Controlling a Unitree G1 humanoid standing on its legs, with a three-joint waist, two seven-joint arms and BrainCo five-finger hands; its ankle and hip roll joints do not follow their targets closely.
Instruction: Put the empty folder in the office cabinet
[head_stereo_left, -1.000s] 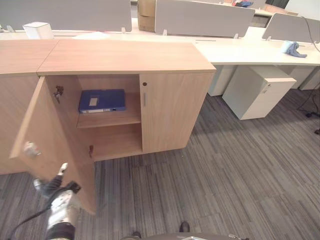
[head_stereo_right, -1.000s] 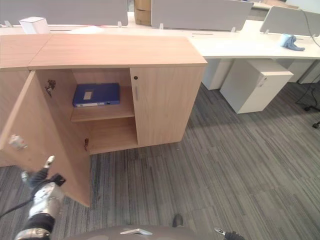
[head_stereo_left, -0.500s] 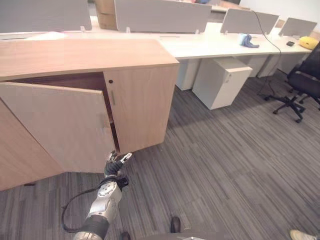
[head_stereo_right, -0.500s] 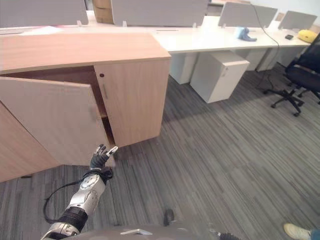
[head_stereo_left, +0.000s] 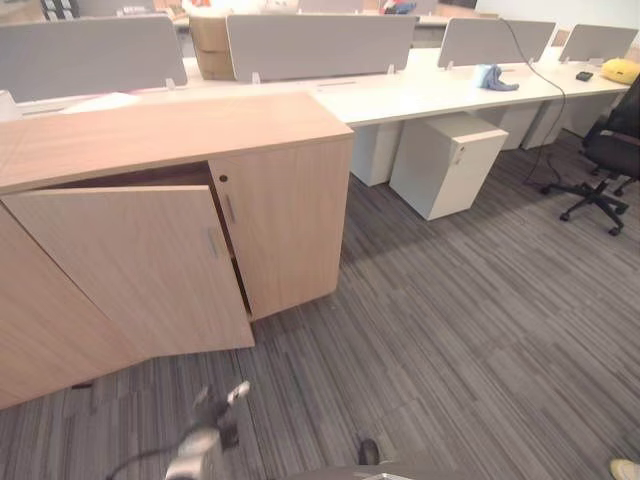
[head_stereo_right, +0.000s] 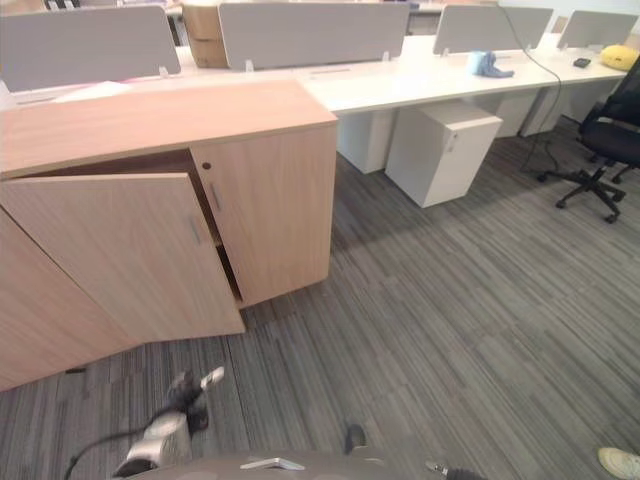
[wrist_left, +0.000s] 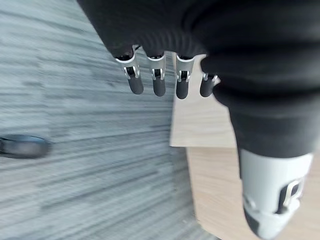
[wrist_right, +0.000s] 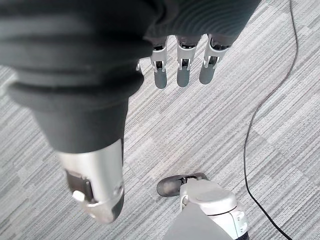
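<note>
The wooden office cabinet (head_stereo_left: 170, 125) stands against the desks. Its left door (head_stereo_left: 130, 265) is swung almost shut, leaving a narrow dark gap along the top, and its right door (head_stereo_left: 285, 230) is shut. The door hides the shelves and whatever lies on them. My left hand (head_stereo_left: 212, 418) hangs low over the carpet, a short way in front of the left door and apart from it. Its fingers (wrist_left: 159, 80) are straight and hold nothing. My right hand (wrist_right: 182, 65) hangs over the carpet with relaxed, empty fingers.
A row of white desks (head_stereo_left: 450, 85) with grey dividers runs behind the cabinet. A white drawer unit (head_stereo_left: 445, 165) stands under them to the right, and a black office chair (head_stereo_left: 610, 150) at the far right. A person's shoe (head_stereo_left: 625, 468) is at the lower right. Grey carpet spreads in front.
The left door swung from wide open to nearly shut, hiding the blue folder on the upper shelf. My left hand left the door's edge and dropped back. The camera turned right.
</note>
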